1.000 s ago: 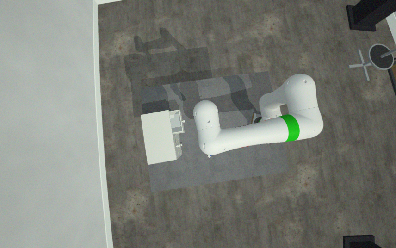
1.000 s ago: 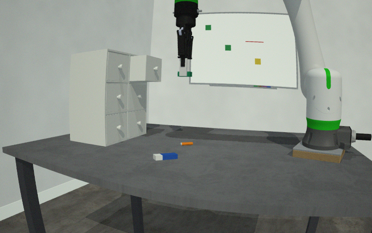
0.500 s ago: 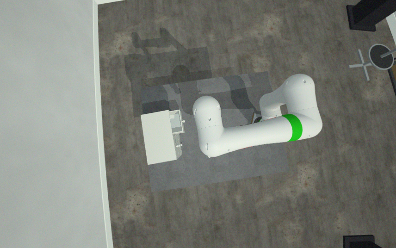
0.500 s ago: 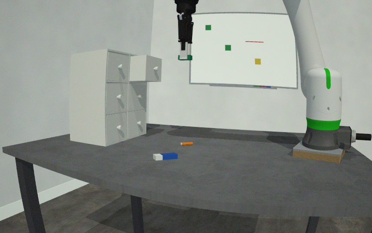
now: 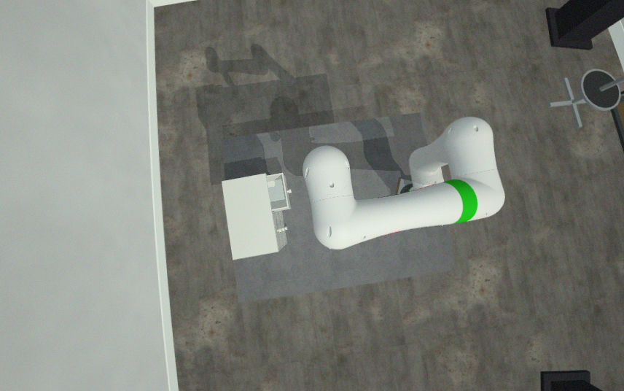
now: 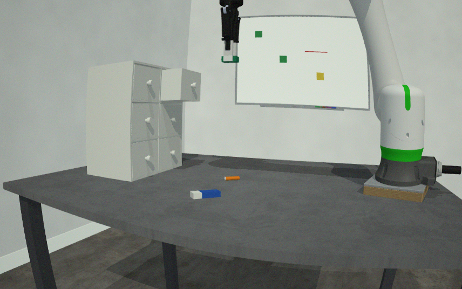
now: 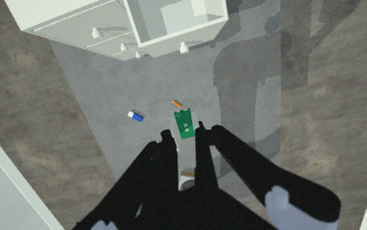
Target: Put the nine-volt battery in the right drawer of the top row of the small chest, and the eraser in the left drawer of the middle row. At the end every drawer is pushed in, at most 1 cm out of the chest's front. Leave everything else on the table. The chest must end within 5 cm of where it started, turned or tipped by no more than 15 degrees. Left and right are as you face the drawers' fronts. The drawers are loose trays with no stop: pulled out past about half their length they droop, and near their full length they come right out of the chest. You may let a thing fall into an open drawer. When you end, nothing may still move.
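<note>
Spans part of the gray table (image 5: 340, 271) with a white arm (image 5: 400, 214), wears a green band (image 5: 469, 202), bends near the pulled-out right drawer (image 5: 287, 198) of the pale chest (image 5: 249, 216).

Up goes the gripper (image 6: 230, 53) (image 7: 185, 121), and the battery (image 6: 230, 62) (image 7: 185, 126) rides up with it, climbing across both earlier exterior views! The green ring above the gripper has slipped out of the top of that view. From overhead, the arm's (image 5: 396, 211) (image 6: 387, 44) wrist end has swelled and spread, and it now covers the bit of eraser (image 6: 205, 193) (image 7: 135, 116) that peeped out below. Its shadow (image 5: 239, 66) on the floor has slid too.
</note>
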`<state>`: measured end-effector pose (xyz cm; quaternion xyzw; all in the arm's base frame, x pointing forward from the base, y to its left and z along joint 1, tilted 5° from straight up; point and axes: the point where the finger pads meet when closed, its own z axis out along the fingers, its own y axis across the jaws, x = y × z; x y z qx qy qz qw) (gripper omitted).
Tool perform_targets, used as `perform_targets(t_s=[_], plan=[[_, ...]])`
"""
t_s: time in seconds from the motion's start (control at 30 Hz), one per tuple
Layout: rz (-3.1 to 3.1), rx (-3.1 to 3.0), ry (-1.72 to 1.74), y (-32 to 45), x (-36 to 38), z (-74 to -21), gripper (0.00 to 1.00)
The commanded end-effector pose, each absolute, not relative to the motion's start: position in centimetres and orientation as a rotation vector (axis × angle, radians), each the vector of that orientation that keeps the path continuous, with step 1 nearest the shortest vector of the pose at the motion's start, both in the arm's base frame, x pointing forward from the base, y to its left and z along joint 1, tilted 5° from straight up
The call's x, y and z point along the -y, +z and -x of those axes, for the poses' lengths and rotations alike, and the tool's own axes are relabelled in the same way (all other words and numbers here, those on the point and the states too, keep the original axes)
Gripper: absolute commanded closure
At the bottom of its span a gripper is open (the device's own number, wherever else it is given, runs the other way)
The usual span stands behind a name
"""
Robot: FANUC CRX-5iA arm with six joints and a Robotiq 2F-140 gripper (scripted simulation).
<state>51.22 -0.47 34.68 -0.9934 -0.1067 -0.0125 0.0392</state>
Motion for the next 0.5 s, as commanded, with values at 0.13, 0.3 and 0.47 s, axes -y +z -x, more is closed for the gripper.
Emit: perform_targets(t_s=[0.13, 0.3, 0.47], plan=[[3.045, 0.327, -0.039, 35.31, 0.52, -51.22, 0.86], [3.045, 0.327, -0.039, 35.67, 0.55, -51.22, 0.86], [3.045, 0.327, -0.039, 35.80, 0.56, -51.21, 0.86]])
